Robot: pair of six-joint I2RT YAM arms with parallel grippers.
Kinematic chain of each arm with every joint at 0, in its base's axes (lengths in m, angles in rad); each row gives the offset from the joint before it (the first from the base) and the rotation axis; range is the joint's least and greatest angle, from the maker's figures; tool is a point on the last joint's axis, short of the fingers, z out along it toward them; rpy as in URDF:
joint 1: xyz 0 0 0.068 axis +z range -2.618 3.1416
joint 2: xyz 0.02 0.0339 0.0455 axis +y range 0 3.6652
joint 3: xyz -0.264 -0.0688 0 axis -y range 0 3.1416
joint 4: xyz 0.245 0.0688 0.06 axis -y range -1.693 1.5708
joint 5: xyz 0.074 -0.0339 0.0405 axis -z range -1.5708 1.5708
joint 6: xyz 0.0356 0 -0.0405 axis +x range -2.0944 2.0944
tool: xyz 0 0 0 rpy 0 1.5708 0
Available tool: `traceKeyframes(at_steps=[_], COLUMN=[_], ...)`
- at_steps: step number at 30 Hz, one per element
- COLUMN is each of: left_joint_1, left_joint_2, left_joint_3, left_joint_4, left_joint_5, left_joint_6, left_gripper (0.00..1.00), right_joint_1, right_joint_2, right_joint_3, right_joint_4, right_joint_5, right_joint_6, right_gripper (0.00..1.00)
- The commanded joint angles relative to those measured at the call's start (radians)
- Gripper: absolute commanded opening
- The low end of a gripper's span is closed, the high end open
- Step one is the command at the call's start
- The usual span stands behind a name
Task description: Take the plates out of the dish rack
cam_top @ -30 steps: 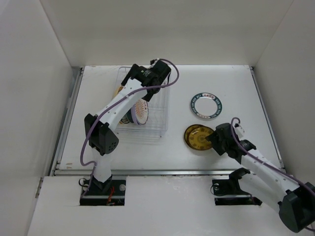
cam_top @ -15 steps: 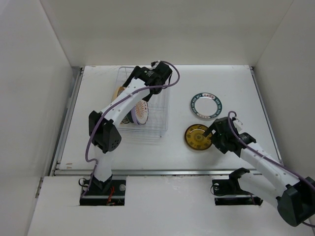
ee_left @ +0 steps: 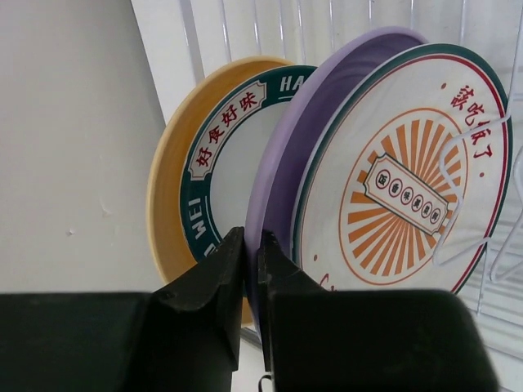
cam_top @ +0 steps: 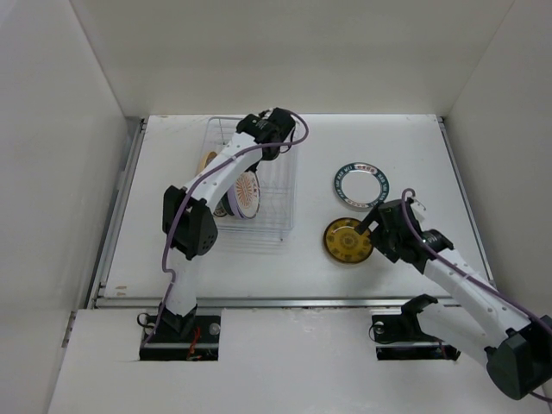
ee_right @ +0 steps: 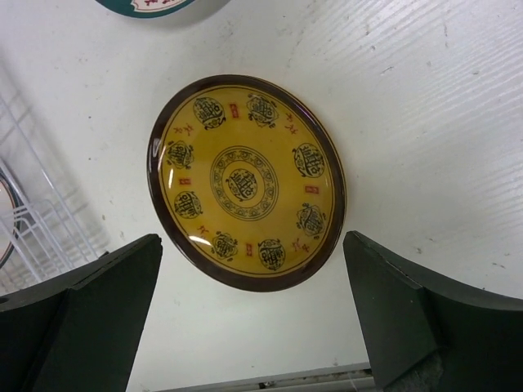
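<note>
Nearest the arm bases, the right gripper [ee_right: 252,245] hangs with its two fingers spread wide apart and nothing between them. It sits just above the near-right edge of the gold-brown plate [ee_right: 247,181], which lies flat on the white surface [cam_top: 414,147] with its patterned face up. Just beyond that plate, and a little apart from it, the teal-rimmed plate [cam_top: 361,185] also lies flat on the surface, its centre white. To the left stands the white wire dish rack [cam_top: 272,207], with four plates upright on edge in its slots. The left arm reaches over the rack to its far end, and the left gripper [ee_left: 252,261] has its fingers drawn almost together, clamped on the upper rim of the lavender plate [ee_left: 286,155]. In the left wrist view, a white plate with an orange sunburst and red characters [ee_left: 400,188] stands against one face of the lavender plate. On the other side come a white plate with a dark green lettered rim [ee_left: 233,155] and then a pale yellow plate [ee_left: 163,196].
</note>
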Motion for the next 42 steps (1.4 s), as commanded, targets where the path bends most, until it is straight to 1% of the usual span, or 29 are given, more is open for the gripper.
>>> traceKeyframes(at_steps=[1, 3, 6, 7, 9, 10, 13, 17, 18, 19, 20, 21, 22, 23, 26, 28, 29, 30, 31, 32, 33, 34, 37, 38, 40, 41, 42], left_joint_1=[0.018, 0.018, 0.008, 0.008, -0.027, -0.028, -0.040, -0.049, -0.049, -0.060, -0.060, -0.072, -0.072, -0.086, -0.115, -0.132, -0.142, -0.143, -0.143, -0.129, -0.117, -0.101, -0.040, -0.029, 0.001, 0.002, 0.014], left_joint_2=[-0.077, -0.089, -0.114, -0.114, -0.126, -0.126, -0.135, -0.158, -0.167, -0.190, -0.203, -0.217, -0.247, -0.263, -0.315, -0.329, -0.329, -0.329, -0.329, -0.320, -0.319, -0.319, -0.317, -0.307, -0.275, -0.263, -0.252], left_joint_3=[0.049, 0.094, 0.138, 0.138, 0.138, 0.138, 0.138, 0.138, 0.138, 0.138, 0.138, 0.126, 0.115, 0.101, 0.078, 0.118, 0.150, 0.191, 0.272, 0.302, 0.320, 0.320, 0.297, 0.275, 0.250, 0.228, 0.219], left_joint_4=[-0.077, -0.088, -0.088, -0.076, -0.067, -0.067, -0.058, 0.014, 0.037, 0.095, 0.131, 0.171, 0.220, 0.322, 0.429, 0.418, 0.385, 0.270, 0.219, 0.138, 0.137, 0.081, 0.022, 0.022, 0.012, 0.002, 0.002], left_joint_5=[-0.018, -0.070, -0.133, -0.151, -0.202, -0.244, -0.291, -0.397, -0.415, -0.432, -0.449, -0.481, -0.495, -0.506, -0.506, -0.435, -0.393, -0.327, -0.191, -0.112, -0.011, 0.231, 0.570, 0.734, 0.874, 0.981, 1.020], left_joint_6=[-0.007, -0.007, 0.032, 0.044, 0.064, 0.073, 0.099, 0.159, 0.180, 0.228, 0.257, 0.286, 0.321, 0.389, 0.432, 0.386, 0.348, 0.301, 0.250, 0.162, 0.123, 0.089, 0.012, 0.003, 0.003, 0.003, 0.003], left_gripper=[0.00, 0.00, 0.00, 0.00, 0.00, 0.00, 0.00, 0.00, 0.00, 0.00, 0.00, 0.00, 0.00, 0.00, 0.00, 0.00, 0.00, 0.00, 0.00, 0.00, 0.00, 0.00, 0.00, 0.00, 0.00, 0.00, 0.00], right_joint_1=[0.003, 0.003, 0.003, 0.003, 0.003, 0.003, 0.003, 0.003, 0.003, 0.003, 0.003, 0.003, 0.003, 0.003, 0.003, 0.003, 0.003, 0.003, 0.003, 0.003, 0.003, 0.003, 0.003, 0.003, 0.003, 0.003, 0.003], right_joint_2=[-0.016, -0.016, -0.016, -0.016, -0.007, -0.007, 0.002, 0.002, 0.002, 0.002, 0.002, 0.002, 0.002, 0.002, -0.007, -0.007, -0.007, -0.017, -0.018, -0.018, -0.018, -0.018, 0.024, 0.039, 0.086, 0.103, 0.117], right_joint_3=[0.058, 0.069, 0.090, 0.091, 0.110, 0.110, 0.134, 0.170, 0.182, 0.183, 0.192, 0.192, 0.192, 0.192, 0.181, 0.170, 0.161, 0.152, 0.152, 0.143, 0.143, 0.143, 0.143, 0.153, 0.163, 0.163, 0.163], right_joint_4=[-0.010, -0.019, -0.028, -0.028, -0.038, -0.038, -0.048, -0.059, -0.045, -0.030, -0.007, 0.020, 0.078, 0.108, 0.243, 0.315, 0.390, 0.431, 0.471, 0.543, 0.574, 0.602, 0.657, 0.657, 0.682, 0.682, 0.682], right_joint_5=[0.005, 0.005, 0.014, 0.015, 0.024, 0.024, 0.044, 0.044, 0.027, 0.007, -0.019, -0.091, -0.128, -0.165, -0.313, -0.384, -0.443, -0.470, -0.490, -0.514, -0.515, -0.515, -0.498, -0.498, -0.498, -0.498, -0.498], right_joint_6=[-0.015, -0.024, -0.035, -0.045, -0.045, -0.054, -0.054, -0.090, -0.102, -0.120, -0.175, -0.206, -0.232, -0.269, -0.297, -0.312, -0.312, -0.312, -0.312, -0.302, -0.301, -0.289, -0.277, -0.277, -0.277, -0.277, -0.266], right_gripper=[0.99, 0.99, 0.99, 0.99, 0.99, 0.99, 0.99, 0.99, 0.99, 0.99, 0.99, 0.99, 0.99, 0.99, 0.99, 0.99, 0.99, 0.99, 0.99, 0.99, 0.99, 0.99, 0.99, 0.99, 0.99, 0.99, 0.99])
